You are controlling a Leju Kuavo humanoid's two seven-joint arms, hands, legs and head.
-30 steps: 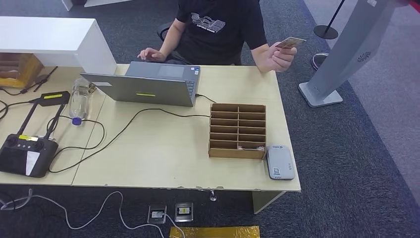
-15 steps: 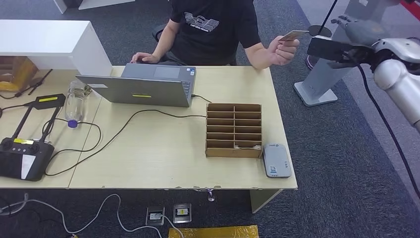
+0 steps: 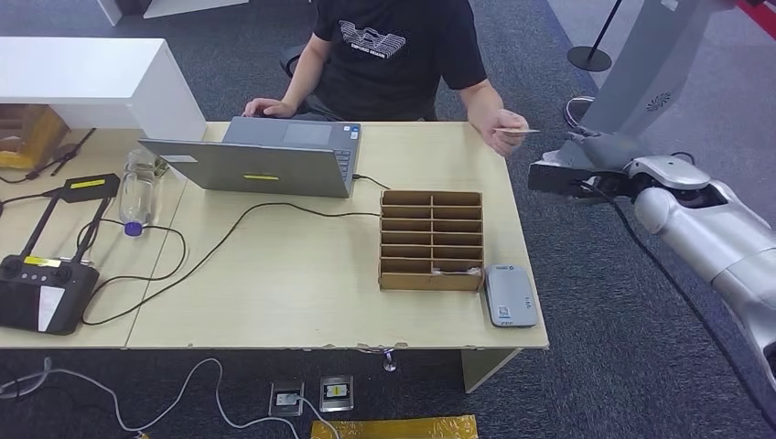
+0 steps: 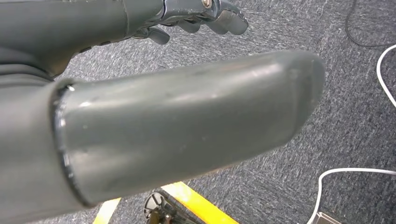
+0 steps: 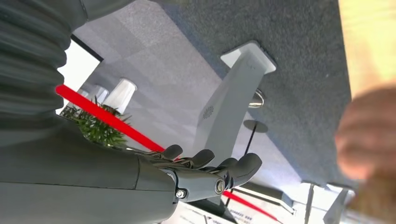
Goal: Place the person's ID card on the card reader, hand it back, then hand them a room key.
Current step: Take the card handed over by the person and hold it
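Note:
Across the table sits a person holding the ID card [image 3: 518, 132] flat over the far right corner. My right hand [image 3: 593, 149] hovers just right of the card, off the table's edge, apart from it. In the right wrist view this hand [image 5: 210, 164] has its fingers spread and holds nothing, and the person's hand [image 5: 369, 135] is a blur nearby. At the near right corner lies the grey card reader [image 3: 511, 295], beside a cardboard slot rack [image 3: 432, 240] with a card in its front row. My left hand [image 4: 201, 14] hangs over the carpet and holds nothing.
A laptop [image 3: 265, 160], a water bottle [image 3: 142, 187], a black remote controller [image 3: 41, 291] and cables occupy the left and middle of the table [image 3: 302, 293]. A grey kiosk stand [image 3: 641, 64] rises right of the table behind my right arm.
My right arm came into view high at the right, then dropped but stayed well above table height. The person's hand lowered the card toward the table's far right corner.

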